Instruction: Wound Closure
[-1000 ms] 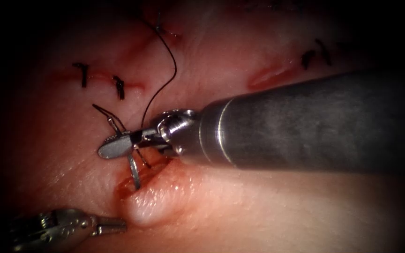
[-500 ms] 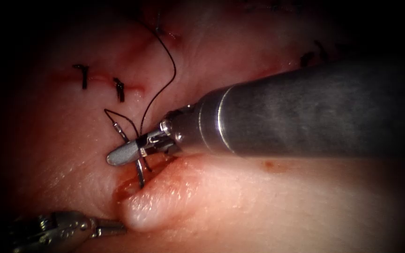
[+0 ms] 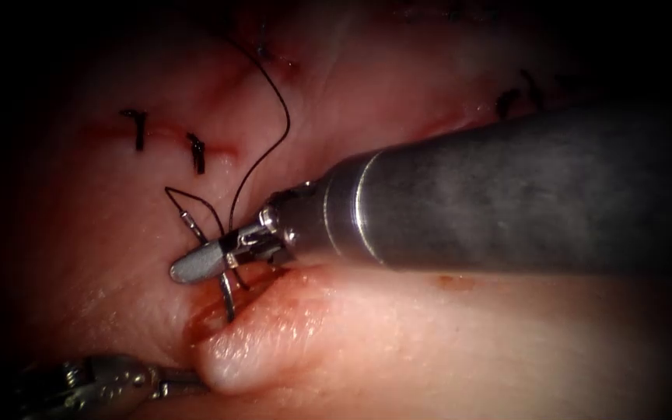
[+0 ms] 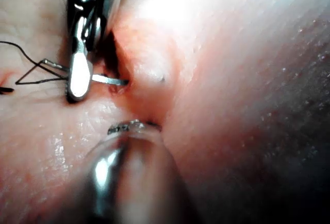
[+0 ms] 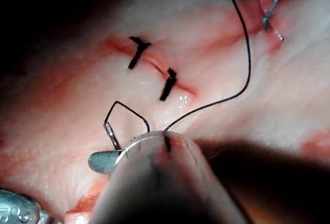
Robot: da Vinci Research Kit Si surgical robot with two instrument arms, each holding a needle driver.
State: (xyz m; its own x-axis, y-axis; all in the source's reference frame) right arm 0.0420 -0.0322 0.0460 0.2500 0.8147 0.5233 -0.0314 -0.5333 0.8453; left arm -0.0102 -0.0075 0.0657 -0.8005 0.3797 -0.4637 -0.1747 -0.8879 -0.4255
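Endoscope view: right pincer (image 3: 196,263), needle (image 3: 227,299) slightly lower than before.

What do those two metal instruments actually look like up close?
The right arm's tool has a thick, dull grey metal shaft with a rounded end and a pale ring, narrowing to a shiny silver wrist with small ridged joints, then a short, smooth, rounded silver tip. The left arm's tool is slimmer, bright polished metal with small pins and hinge parts, tapering to a narrow tip.

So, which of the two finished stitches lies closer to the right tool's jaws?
The stitch on the right of the pair; the other stitch sits further left, away from the right tool holding the needle.
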